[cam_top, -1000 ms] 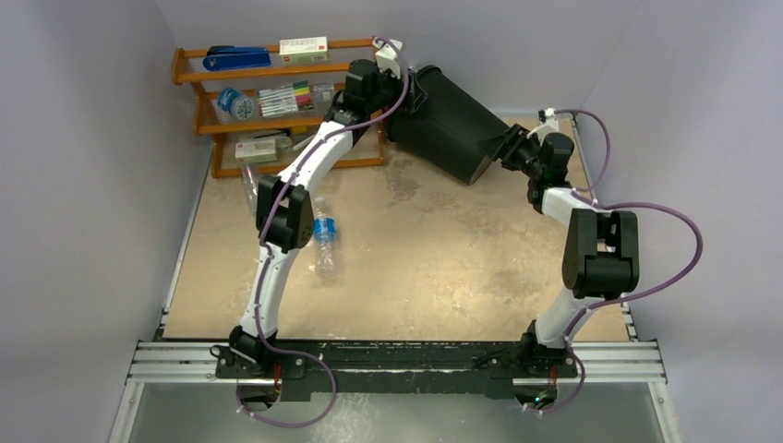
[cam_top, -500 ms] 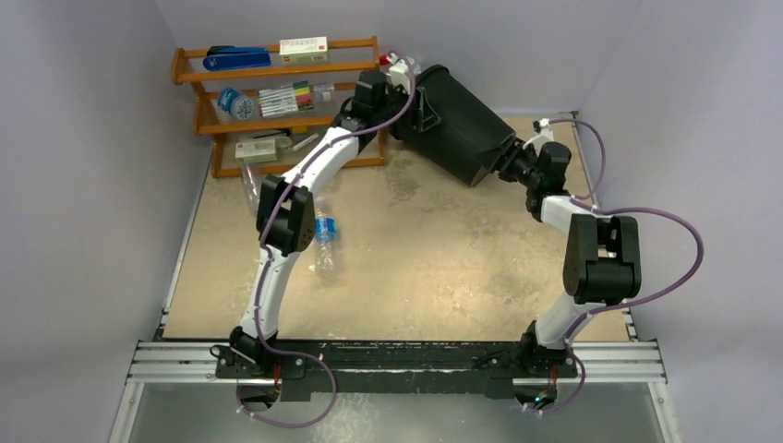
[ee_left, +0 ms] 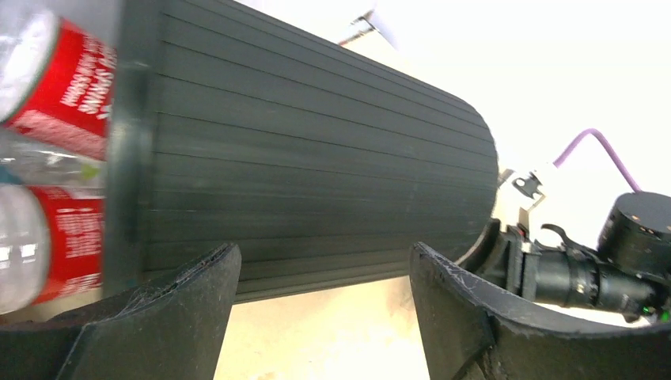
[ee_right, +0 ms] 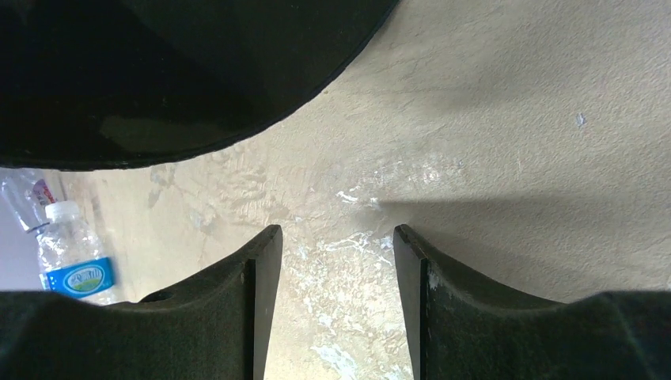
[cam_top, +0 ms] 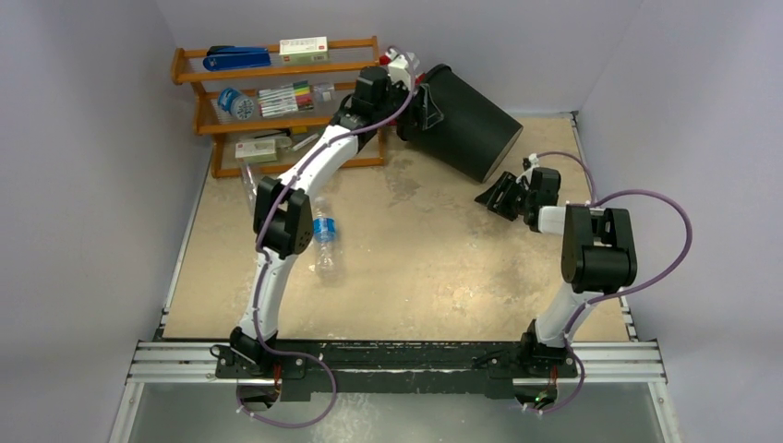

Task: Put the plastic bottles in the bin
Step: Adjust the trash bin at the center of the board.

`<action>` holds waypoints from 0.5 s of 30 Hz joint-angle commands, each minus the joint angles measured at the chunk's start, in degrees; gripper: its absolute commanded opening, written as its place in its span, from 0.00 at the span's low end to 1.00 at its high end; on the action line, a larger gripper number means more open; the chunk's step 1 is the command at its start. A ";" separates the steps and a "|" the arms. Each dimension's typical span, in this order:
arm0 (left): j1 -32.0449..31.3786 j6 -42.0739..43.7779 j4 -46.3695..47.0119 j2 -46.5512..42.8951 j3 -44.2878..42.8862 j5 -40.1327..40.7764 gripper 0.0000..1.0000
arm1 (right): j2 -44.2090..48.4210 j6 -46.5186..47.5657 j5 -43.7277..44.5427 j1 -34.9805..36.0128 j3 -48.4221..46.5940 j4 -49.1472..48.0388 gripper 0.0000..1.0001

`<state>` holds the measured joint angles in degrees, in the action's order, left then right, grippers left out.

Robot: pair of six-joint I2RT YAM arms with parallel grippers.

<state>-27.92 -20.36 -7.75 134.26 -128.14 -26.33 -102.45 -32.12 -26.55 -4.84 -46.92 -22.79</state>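
The black bin (cam_top: 466, 120) lies tilted at the back of the table, its mouth toward the left arm. My left gripper (cam_top: 427, 100) is at its rim. In the left wrist view its jaws (ee_left: 324, 253) stand wide apart just under the ribbed bin wall (ee_left: 316, 158). Red-labelled bottles (ee_left: 75, 87) show at the bin's mouth. My right gripper (cam_top: 496, 196) is open and empty, apart from the bin's base (ee_right: 182, 71). A clear blue-labelled bottle (cam_top: 323, 242) lies on the table by the left arm and also shows in the right wrist view (ee_right: 71, 257).
A wooden three-tier shelf rack (cam_top: 277, 106) stands at the back left with a blue stapler (cam_top: 235, 58), boxes and marker pens. Another clear bottle (cam_top: 249, 189) lies in front of the rack. Grey walls enclose the table on three sides.
My right gripper has come off the bin's base and drawn back toward the near side, now open. The bin has shifted slightly to the right at the left gripper.
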 commanded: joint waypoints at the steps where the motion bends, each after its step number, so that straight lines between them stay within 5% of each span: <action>1: 3.24 -0.46 3.93 -4.79 -1.50 3.78 0.78 | 2.03 1.56 0.32 0.10 -0.48 2.23 0.57; 7: 6.11 -1.86 9.16 -3.98 -2.27 2.11 0.83 | 10.41 3.17 2.12 0.10 -1.58 5.82 0.69; 15: 8.34 -5.75 13.42 3.74 -9.52 -4.61 0.85 | 19.71 4.00 4.52 0.05 -17.06 17.81 0.71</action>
<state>-20.12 -23.51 -1.52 134.93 -132.70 -26.00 -86.15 -28.93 -24.38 -4.84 -56.16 -8.75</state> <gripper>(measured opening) 0.850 0.704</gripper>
